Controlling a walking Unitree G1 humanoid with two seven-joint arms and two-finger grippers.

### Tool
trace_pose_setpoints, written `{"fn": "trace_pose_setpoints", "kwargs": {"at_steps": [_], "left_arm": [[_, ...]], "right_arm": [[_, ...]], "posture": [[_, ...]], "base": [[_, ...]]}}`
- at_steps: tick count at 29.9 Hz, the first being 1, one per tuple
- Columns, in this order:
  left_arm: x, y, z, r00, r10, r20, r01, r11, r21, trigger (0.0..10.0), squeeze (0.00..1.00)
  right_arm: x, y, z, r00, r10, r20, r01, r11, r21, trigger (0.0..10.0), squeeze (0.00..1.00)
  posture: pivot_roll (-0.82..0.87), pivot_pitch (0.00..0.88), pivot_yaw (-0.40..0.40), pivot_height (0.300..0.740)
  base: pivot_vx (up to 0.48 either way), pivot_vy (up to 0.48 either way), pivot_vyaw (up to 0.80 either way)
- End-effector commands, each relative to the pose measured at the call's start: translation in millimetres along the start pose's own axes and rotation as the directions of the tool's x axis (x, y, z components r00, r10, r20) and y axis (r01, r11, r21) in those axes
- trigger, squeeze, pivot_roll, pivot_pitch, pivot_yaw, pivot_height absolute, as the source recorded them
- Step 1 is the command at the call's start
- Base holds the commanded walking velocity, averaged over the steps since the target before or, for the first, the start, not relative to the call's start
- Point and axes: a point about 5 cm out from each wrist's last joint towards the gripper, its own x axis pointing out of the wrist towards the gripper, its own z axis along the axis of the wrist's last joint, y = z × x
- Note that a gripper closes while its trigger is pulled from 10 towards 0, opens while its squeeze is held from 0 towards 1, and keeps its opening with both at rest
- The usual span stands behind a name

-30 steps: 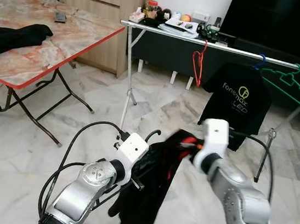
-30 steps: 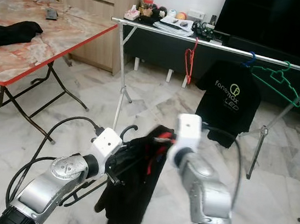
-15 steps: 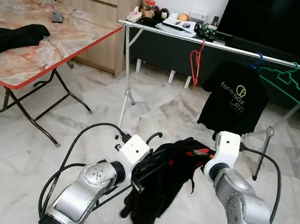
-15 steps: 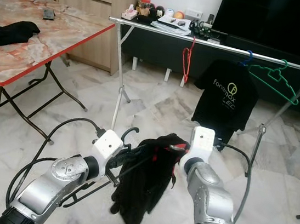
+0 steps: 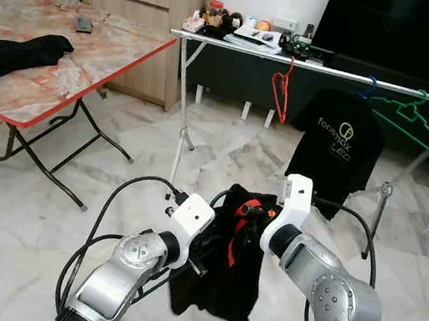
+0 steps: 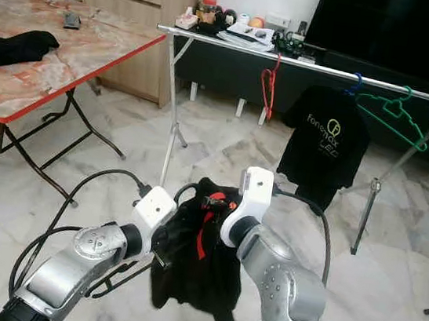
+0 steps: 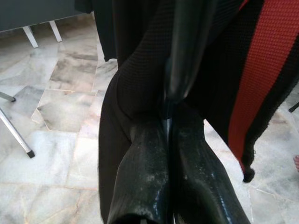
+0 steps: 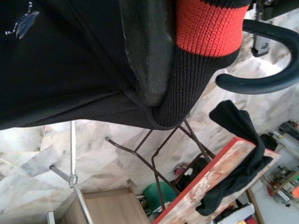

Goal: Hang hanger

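A black garment (image 5: 224, 277) with a red-trimmed collar (image 5: 238, 235) hangs on a black hanger whose hook (image 5: 220, 198) curls up between my arms. In the left wrist view, my left gripper (image 7: 169, 125) is shut on the hanger's arm (image 7: 186, 51) under the cloth. My right gripper (image 5: 260, 211) is at the collar. In the right wrist view one black finger (image 8: 145, 56) presses into the red-and-black collar (image 8: 205, 28), beside the hanger hook (image 8: 273, 80). The metal rack rail (image 5: 329, 68) runs across the room ahead, well beyond both grippers.
On the rail hang a red hanger (image 5: 284, 90), a black printed T-shirt (image 5: 340, 142) and a green hanger (image 5: 412, 117). A red-edged folding table (image 5: 60, 69) with dark clothes stands at the left. A wooden cabinet (image 5: 143, 9) is behind it. Marble floor lies between me and the rack.
My right gripper has moved left and closer to the left gripper, bunching the collar near the hook. The garment has swung and now hangs straighter below both grippers.
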Motion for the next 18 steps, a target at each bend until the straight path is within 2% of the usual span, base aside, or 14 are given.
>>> {"fn": "trace_pose_setpoints", "kwargs": {"at_steps": [1,4,10,11,12,13,14,15,18], "left_arm": [[0.8,-2.8,6,1.0,-0.021,0.021,0.021,1.0,0.002,10.0,0.0],[0.5,-2.8,7,1.0,-0.02,0.022,0.02,1.0,0.002,10.0,0.0],[0.5,-3.6,7,0.999,-0.025,0.021,0.025,1.0,0.002,10.0,0.0],[0.6,-3.8,7,0.999,-0.026,0.021,0.026,1.0,0.002,10.0,0.0],[0.6,-3.8,7,0.999,-0.026,0.021,0.026,1.0,0.002,10.0,0.0],[0.8,-4.1,7,0.999,-0.028,0.022,0.028,1.0,0.002,10.0,0.0],[0.8,-4.1,7,0.999,-0.028,0.022,0.028,1.0,0.002,10.0,0.0],[0.9,-4.0,7,0.999,-0.027,0.022,0.027,1.0,0.003,10.0,0.0],[1.1,-4.4,7,0.999,-0.027,0.023,0.027,1.0,0.002,10.0,0.0]], "right_arm": [[-5.3,13.7,9,0.997,0.076,0.026,-0.075,0.997,-0.016,10.0,0.0],[-10.0,27.1,7,0.988,0.152,-0.014,-0.152,0.984,-0.097,10.0,0.0],[-12.1,20.9,7,0.992,0.122,-0.026,-0.124,0.98,-0.153,10.0,0.0],[-14.6,26.3,9,0.985,0.169,-0.028,-0.171,0.965,-0.198,10.0,0.0],[-14.6,26.3,9,0.985,0.169,-0.028,-0.171,0.965,-0.198,10.0,0.0],[-23.1,42.8,9,0.952,0.3,-0.054,-0.303,0.913,-0.271,10.0,0.0],[-23.1,42.8,9,0.952,0.3,-0.054,-0.303,0.913,-0.271,10.0,0.0],[-25.5,44.1,8,0.946,0.314,-0.073,-0.321,0.895,-0.308,10.0,0.0],[-27.5,38.7,8,0.953,0.293,-0.082,-0.303,0.891,-0.338,10.0,0.0]], "posture": [[0.11,0.044,-0.072,0.74],[0.11,0.051,-0.074,0.74],[0.1,0.054,-0.073,0.74],[0.1,0.055,-0.074,0.74],[0.1,0.055,-0.074,0.74],[0.1,0.056,-0.075,0.74],[0.1,0.056,-0.075,0.74],[0.1,0.056,-0.075,0.74],[0.1,0.057,-0.075,0.74]], "base": [[0.0,0.0,0.0],[0.0,0.0,0.0],[0.0,0.0,0.0],[0.0,0.0,0.0],[0.0,0.0,0.0],[0.0,0.0,0.0],[0.0,0.0,0.0],[0.0,0.0,0.0],[0.0,0.0,0.0]]}}
